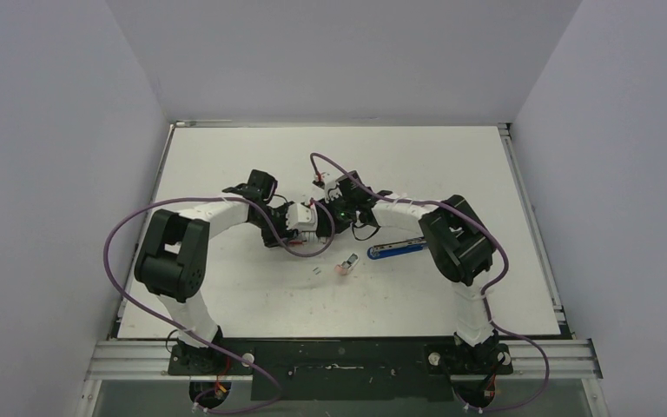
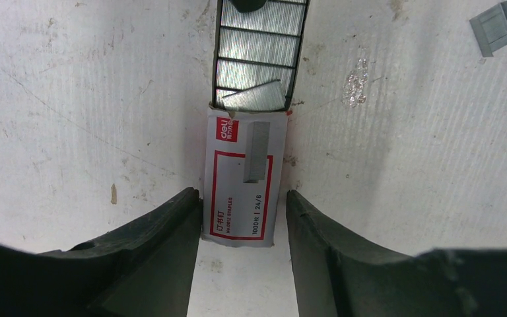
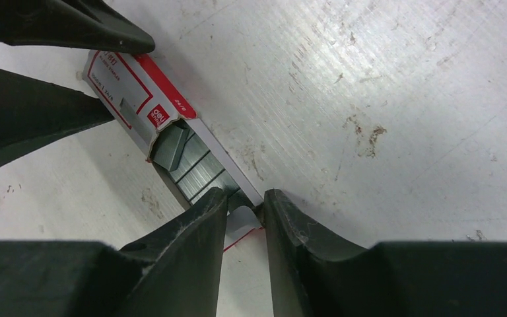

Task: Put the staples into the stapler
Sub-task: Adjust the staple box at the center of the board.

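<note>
While left pincer clasps staples box sides, right pincer near-closed at tray end, grip unclear

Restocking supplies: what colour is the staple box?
The staple box is white with red border and logo; left wrist view.

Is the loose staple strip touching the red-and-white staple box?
Apart. Left wrist view: the loose staple strip lies alone, with bare table between it and the staple box.
</note>
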Robot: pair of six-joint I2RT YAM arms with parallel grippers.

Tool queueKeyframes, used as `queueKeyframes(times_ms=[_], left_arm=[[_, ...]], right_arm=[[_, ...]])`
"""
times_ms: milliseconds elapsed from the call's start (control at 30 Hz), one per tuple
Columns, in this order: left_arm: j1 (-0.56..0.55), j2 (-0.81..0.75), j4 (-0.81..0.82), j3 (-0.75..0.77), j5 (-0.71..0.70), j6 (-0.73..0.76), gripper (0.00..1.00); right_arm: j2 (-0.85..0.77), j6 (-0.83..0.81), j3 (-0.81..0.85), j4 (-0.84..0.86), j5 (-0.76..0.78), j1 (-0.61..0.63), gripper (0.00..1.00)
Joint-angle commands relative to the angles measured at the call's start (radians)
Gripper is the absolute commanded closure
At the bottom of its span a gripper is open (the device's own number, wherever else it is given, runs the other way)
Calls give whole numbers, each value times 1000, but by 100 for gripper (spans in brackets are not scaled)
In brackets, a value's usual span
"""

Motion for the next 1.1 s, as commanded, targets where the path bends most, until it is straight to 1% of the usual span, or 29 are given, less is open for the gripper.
queueKeyframes(times_ms=[0,67,200,300,433,633,767,867,933,1067], left_arm=[[-2,-44,33,-20,13,-16,54],[-2,-45,35,-24,12,-20,57],[-5,-49,34,-33,10,-21,63],[-5,-48,23,-34,8,-21,69],[-5,-48,7,-36,2,-15,74],[-3,-57,-10,-48,-11,4,75],[-2,-56,-19,-57,-13,14,74],[-2,-52,-25,-54,-7,12,70],[-2,-50,-29,-52,-5,8,66],[-2,-56,-16,-60,-2,-7,52]], right_arm=[[-32,-25,2,-88,98,8,73],[-41,-36,1,-98,117,8,76],[-49,-47,-1,-104,126,8,85],[-46,-53,4,-109,126,7,91],[-40,-66,21,-124,127,5,95],[-30,-91,44,-146,133,-6,95],[-31,-110,52,-156,130,-11,95],[-29,-119,55,-159,112,-9,93],[-26,-123,60,-159,94,-9,88],[-31,-119,76,-146,47,-9,74]])
